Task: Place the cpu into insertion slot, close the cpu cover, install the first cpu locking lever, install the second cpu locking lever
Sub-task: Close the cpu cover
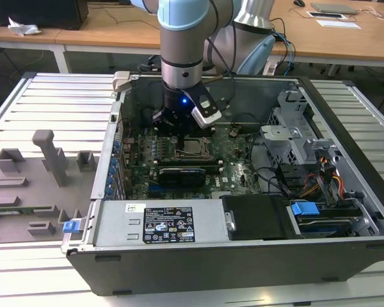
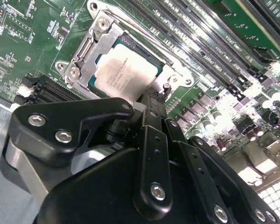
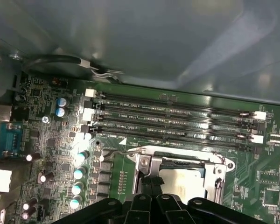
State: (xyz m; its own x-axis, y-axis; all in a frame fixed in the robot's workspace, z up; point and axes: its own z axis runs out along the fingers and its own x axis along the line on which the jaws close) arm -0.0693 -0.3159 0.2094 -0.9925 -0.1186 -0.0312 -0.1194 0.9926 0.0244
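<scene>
Your hand (image 2: 151, 95) fills the foreground in both wrist views, black links and screws. Fingers are pinched narrow, tips together, nothing seen between them. Tips sit at one edge of the cover (image 2: 91, 65), just beside the cpu (image 2: 126, 74); whether they touch the metal you can't tell.

Cpu lies flat in the slot (image 2: 147, 50), pale top up, w/ the silver cover frame down around it. In the first wrist view the hand (image 3: 151, 183) overlaps the near edge of the cpu (image 3: 182, 182), and a thin wire lever (image 3: 126, 151) runs along the frame's corner; latched or not, can't tell. Memory slots (image 3: 177, 121) run parallel just beyond the slot, on the green board (image 2: 23, 42).

In the exterior view the arm comes straight down into an open PC case (image 1: 179, 268), hand (image 1: 179, 125) low over the board, black card (image 1: 185, 173) near the cpu. Case rests on a ribbed grey worktop (image 1: 51, 102). Grey fixtures (image 1: 48, 153) stand at the exterior view's left. Wooden desks (image 1: 102, 32) run behind.
</scene>
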